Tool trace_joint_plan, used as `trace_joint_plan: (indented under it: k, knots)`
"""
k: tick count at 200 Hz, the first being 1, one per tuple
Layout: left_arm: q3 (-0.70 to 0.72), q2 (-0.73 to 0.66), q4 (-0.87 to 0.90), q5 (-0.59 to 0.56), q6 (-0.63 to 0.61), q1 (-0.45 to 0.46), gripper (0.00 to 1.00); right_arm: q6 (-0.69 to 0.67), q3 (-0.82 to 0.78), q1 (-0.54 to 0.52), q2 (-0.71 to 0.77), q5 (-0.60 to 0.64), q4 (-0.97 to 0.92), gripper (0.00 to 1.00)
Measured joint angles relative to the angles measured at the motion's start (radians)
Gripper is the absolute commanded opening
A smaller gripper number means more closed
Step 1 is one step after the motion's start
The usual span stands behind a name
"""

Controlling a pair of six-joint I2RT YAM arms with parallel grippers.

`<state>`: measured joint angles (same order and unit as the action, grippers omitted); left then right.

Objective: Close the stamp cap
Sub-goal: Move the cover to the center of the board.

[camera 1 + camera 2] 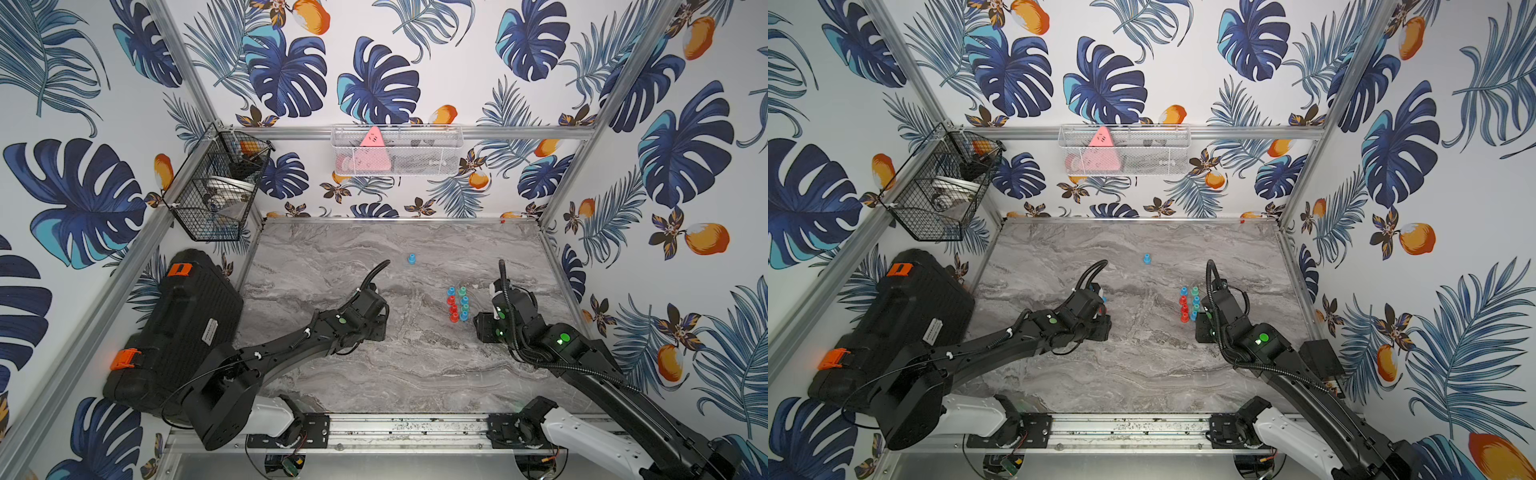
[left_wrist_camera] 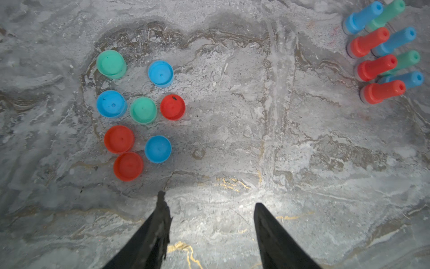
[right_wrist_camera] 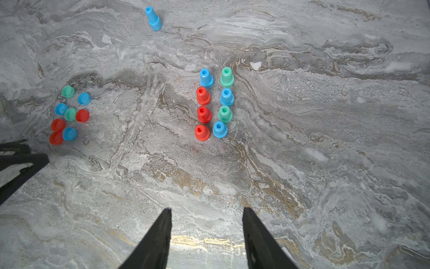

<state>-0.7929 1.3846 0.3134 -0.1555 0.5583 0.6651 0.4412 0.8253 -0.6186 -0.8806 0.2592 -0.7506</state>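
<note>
Roughly level, the left arm (image 1: 282,349) stretches from the near-left base out over the marble tabletop (image 1: 415,374), wrist bent downward. The left gripper (image 2: 209,200) hangs above bare marble, its fingers apart with nothing between them. The right arm (image 1: 573,345) reaches in from the near-right base, and the right gripper (image 3: 207,209) likewise points down, fingers spread and empty.

Eight loose caps (image 2: 143,110), three blue, three red and two green, lie open sides up in a tight cluster just ahead of the left gripper, none on a stamp. To their right, eight stamps (image 3: 203,95) stand upright on their wide bases in two close rows: one blue then three red, the other alternating green and blue. A lone blue stamp (image 3: 153,18) stands well apart, farther back on the table.
</note>
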Motion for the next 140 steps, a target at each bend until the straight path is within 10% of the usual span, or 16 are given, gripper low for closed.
trace_joint_plan:
  k: [140]
  knots:
    - [-0.002,0.140,-0.119,0.032,0.023,-0.094,0.60,0.014,0.000,-0.028,0.007,0.015,0.000,0.52]
